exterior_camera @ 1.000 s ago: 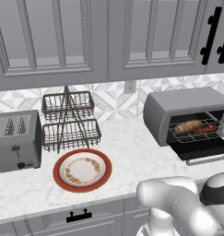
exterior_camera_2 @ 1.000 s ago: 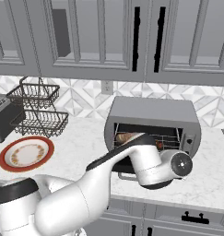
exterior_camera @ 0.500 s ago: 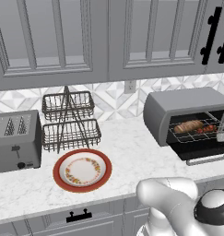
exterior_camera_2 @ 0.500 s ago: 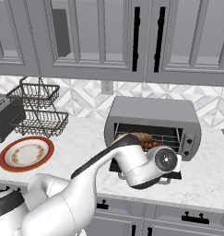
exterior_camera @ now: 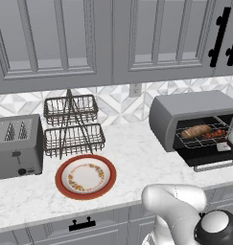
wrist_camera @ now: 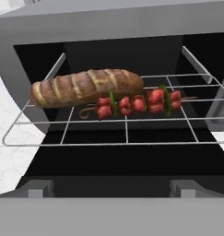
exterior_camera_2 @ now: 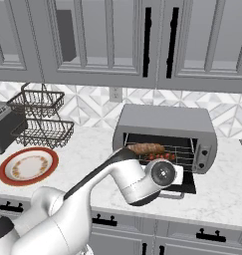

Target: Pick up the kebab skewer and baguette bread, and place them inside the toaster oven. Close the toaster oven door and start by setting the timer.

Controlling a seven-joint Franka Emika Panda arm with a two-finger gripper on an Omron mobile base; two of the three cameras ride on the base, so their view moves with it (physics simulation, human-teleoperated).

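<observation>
Fingers [wrist_camera: 39, 188] wide apart, level before toaster oven [wrist_camera: 113, 27]

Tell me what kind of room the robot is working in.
A rendered home kitchen, by the look of it: marble-look counter under grey wall cabinets, with a toaster oven and a four-slot toaster.

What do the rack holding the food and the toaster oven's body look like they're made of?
The thin silver wire rack looks like bare polished metal: slim rods in an open grid that the dark cavity shows through. The wide grey toaster oven body seems to be brushed or painted sheet metal, matte with soft shading and no sharp reflections. As the scene is rendered, both are only appearances.
</observation>
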